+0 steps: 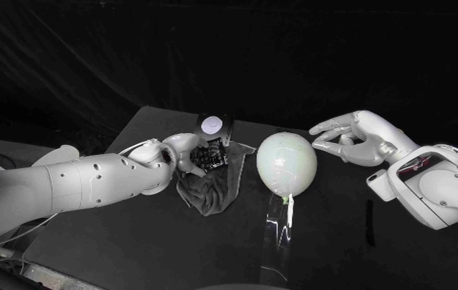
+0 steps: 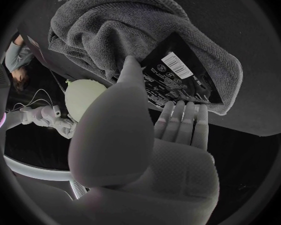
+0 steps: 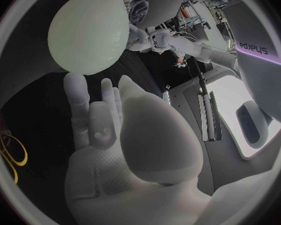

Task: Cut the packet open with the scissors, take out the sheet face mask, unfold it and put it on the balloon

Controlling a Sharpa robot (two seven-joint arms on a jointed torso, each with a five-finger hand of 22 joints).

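A black packet lies on a crumpled grey towel left of the table's middle. In the left wrist view the packet shows a white barcode label. My left hand is at the packet's left side, its fingers stretched out at the packet's edge and the thumb over a corner; it holds nothing. The pale balloon lies to the right of the towel. My right hand hovers just right of the balloon, fingers spread and empty. Yellow loops show at the edge of the right wrist view.
Behind the packet stands a black object with a round white face. A clear strip runs from the balloon's knot toward the front edge. The table's left edge slants close to my left arm.
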